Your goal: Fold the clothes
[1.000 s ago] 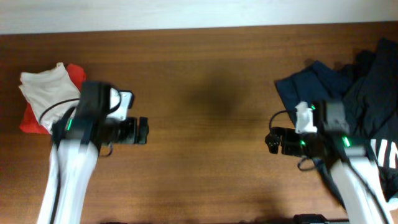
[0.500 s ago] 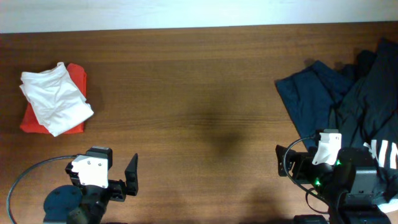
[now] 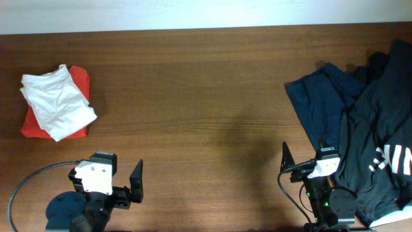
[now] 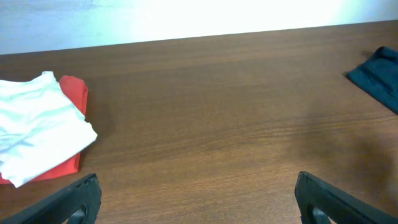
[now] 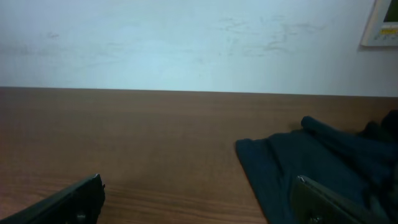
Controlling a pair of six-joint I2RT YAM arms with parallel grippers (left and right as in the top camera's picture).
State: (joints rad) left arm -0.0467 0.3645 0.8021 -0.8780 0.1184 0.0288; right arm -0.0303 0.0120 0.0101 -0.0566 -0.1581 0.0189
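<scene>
A folded white T-shirt (image 3: 58,103) lies on a folded red one (image 3: 78,78) at the far left; both also show in the left wrist view, the white one (image 4: 37,130) on the red one (image 4: 76,93). A crumpled pile of navy and black T-shirts (image 3: 360,122) lies at the right, one with white lettering (image 3: 393,158). My left gripper (image 3: 105,182) is open and empty at the near left edge, its jaws wide apart over bare wood (image 4: 199,205). My right gripper (image 3: 322,169) is open and empty at the near right, beside the navy cloth (image 5: 298,162).
The brown wooden table (image 3: 206,96) runs to a pale wall at the back (image 5: 186,43). A black cable (image 3: 26,187) loops by the left arm's base. The dark pile reaches the table's right edge.
The left arm has drawn back toward the near edge. The left arm no longer covers the white and red stack. The right arm is still beside the dark pile.
</scene>
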